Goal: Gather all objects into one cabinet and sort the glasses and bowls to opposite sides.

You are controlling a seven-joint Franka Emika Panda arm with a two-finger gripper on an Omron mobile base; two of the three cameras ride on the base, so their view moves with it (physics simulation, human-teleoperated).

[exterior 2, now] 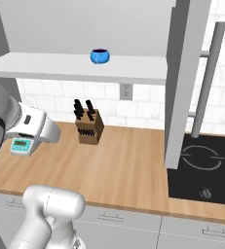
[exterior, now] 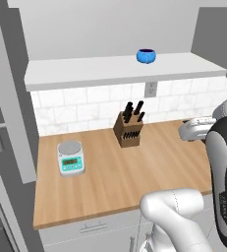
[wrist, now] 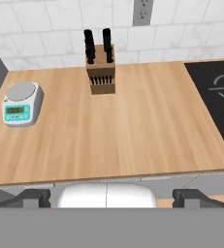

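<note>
A small bright blue bowl (exterior: 146,55) (exterior 2: 100,56) stands alone on the white shelf (exterior: 85,74) (exterior 2: 46,65) of the open wall cabinet, toward its right half. Grey doors hang open at both sides, the right one (exterior 2: 182,82) with a long metal bar handle (exterior 2: 209,78). The glasses are out of view. My gripper (wrist: 113,198) hovers above the counter's front edge, at about the shelf's height. It is open, its two dark fingertips (wrist: 31,197) set wide apart with nothing between them. It faces the wooden counter (wrist: 133,135).
A knife block (exterior: 128,129) (exterior 2: 88,127) (wrist: 100,72) stands at the back of the counter under the shelf. A kitchen scale (exterior: 70,157) (exterior 2: 22,145) (wrist: 20,103) sits at the left. A black cooktop (exterior 2: 201,165) (wrist: 217,97) lies to the right.
</note>
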